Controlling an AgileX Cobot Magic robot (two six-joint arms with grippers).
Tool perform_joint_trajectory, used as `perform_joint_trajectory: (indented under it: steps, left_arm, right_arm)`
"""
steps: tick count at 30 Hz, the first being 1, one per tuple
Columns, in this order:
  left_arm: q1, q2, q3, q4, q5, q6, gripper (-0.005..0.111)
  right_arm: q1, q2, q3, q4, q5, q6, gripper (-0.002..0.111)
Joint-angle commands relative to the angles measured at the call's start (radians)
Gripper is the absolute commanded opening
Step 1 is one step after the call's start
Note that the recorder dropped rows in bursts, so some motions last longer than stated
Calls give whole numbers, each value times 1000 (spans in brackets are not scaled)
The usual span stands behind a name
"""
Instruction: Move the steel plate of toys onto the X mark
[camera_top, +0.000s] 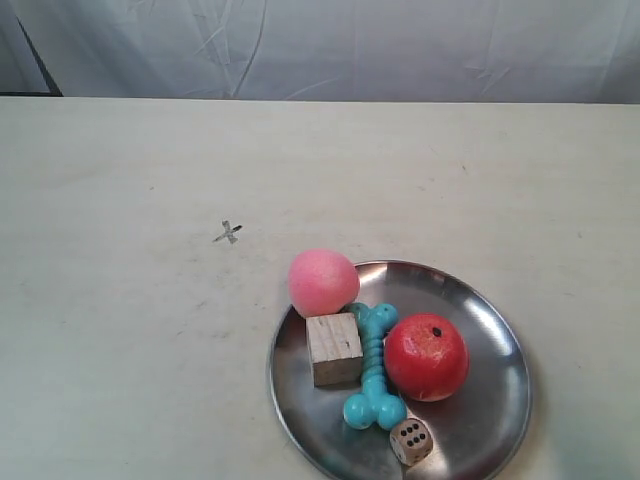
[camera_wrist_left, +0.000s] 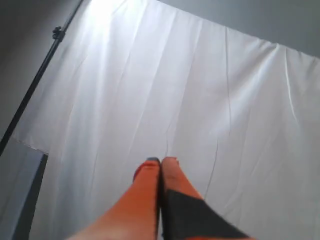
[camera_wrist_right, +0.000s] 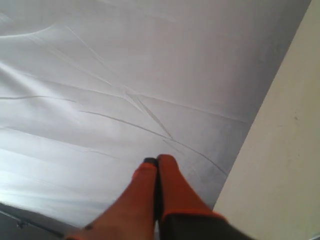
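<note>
The steel plate (camera_top: 487, 400) sits on the pale table (camera_top: 120, 330) at the exterior view's lower right, well apart from the X mark (camera_top: 228, 233), which lies up and to the left of it; the plate holds 5 toys (camera_top: 376, 350): a pink ball (camera_top: 323, 282) at the rim nearest the mark, a wooden cube (camera_top: 333, 348) just beside a turquoise bone (camera_top: 374, 378), a red apple-like ball (camera_top: 426, 356) on the bone's other side, and a small die (camera_top: 411, 441) near the bone's lower end. The left gripper (camera_wrist_left: 161, 162) has its 2 orange fingers pressed together on nothing, pointing at a white cloth backdrop (camera_wrist_left: 200, 100); the right gripper (camera_wrist_right: 154, 161) is likewise closed and empty, facing the cloth beside the table's edge.
</note>
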Motion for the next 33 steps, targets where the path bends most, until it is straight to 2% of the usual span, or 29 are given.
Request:
perform_joint_trajectory:
  steps: [1,2,3,5,7,9,11,13,14,17,20,23,26,30,33]
  left_arm:
    - [1,326,-229,141,158,-78,0]
    - [1,429,-302,139,207,-78,0]
    - [-1,570,-393,119,297,-78,0]
    - [-31,828,-553,99,509,-55,0]
    - [-89,1048,-675,62,675,39,0]
    - [-146,1251,-760,-111,797,174,0]
    - [-176,1376,-765,-306,818,316,0]
    - [-181,1446,-765,-460,888,404,0]
    - [-181,1462,-765,-488,924,436,0]
    - [-181,1523,-765,-680,1038,725,0]
    - [-181,1556,-765,-831,1130,823,0]
    - [-181,1597,-765,-942,1259,849,0]
    - [-181,1648,-765,-962,1344,849,0]
    - [-181,1700,-718,-1034,1355,843,0]
    - [-181,1725,-680,-1094,1355,873,0]
  right_arm:
    - [-6,-8,-33,-70,-117,-9,0]
    - [-6,-8,-64,-172,-129,-13,0]
    - [-6,-8,-109,-369,-121,-31,0]
    - [-6,25,-184,-614,-18,-33,0]
    - [-6,161,-254,-636,215,-33,-1]
    - [-6,422,-335,-699,499,-31,-1]
    - [-6,651,-416,-755,660,-43,-1]
    - [-6,835,-489,-779,719,-102,-1]
    - [-6,883,-509,-782,722,-102,-1]
    - [-14,1057,-542,-792,691,-98,-1]
    - [-73,1140,-542,-783,746,-112,-1]
    - [-151,1176,-542,-738,785,-174,-1]
    - [-241,1176,-542,-655,820,-265,-1]
    - [-369,1200,-542,-620,932,-331,-1]
    - [-403,1254,-542,-568,1056,-398,-1]
